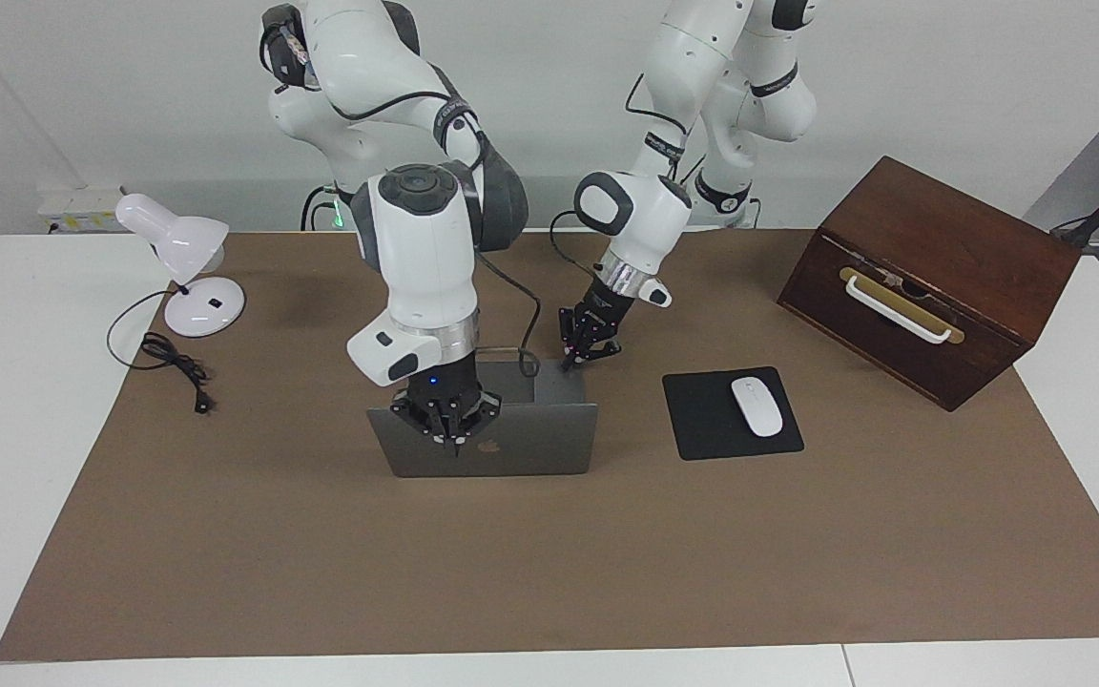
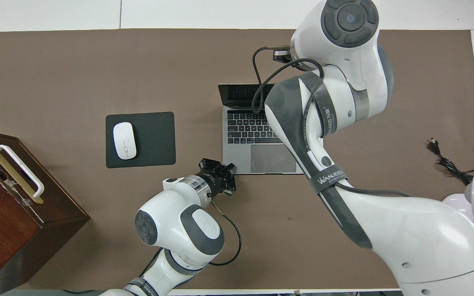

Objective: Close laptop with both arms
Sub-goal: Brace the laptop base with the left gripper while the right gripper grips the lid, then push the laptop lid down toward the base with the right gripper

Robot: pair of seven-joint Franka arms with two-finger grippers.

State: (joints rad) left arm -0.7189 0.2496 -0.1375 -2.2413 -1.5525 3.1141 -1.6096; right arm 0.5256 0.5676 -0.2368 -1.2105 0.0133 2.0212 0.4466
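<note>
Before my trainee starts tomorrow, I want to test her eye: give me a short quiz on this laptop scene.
1. True or false: the laptop is already shut.
2. Which gripper is at the top edge of the laptop's lid: A) left gripper, B) right gripper?
3. Fill in: the white mouse lies on a black ____.

Key: 1. False, the lid stands open and the keyboard shows in the overhead view. 2. B; the left gripper is by the deck's corner at the left arm's end, nearer the robots. 3. mouse pad.
</note>
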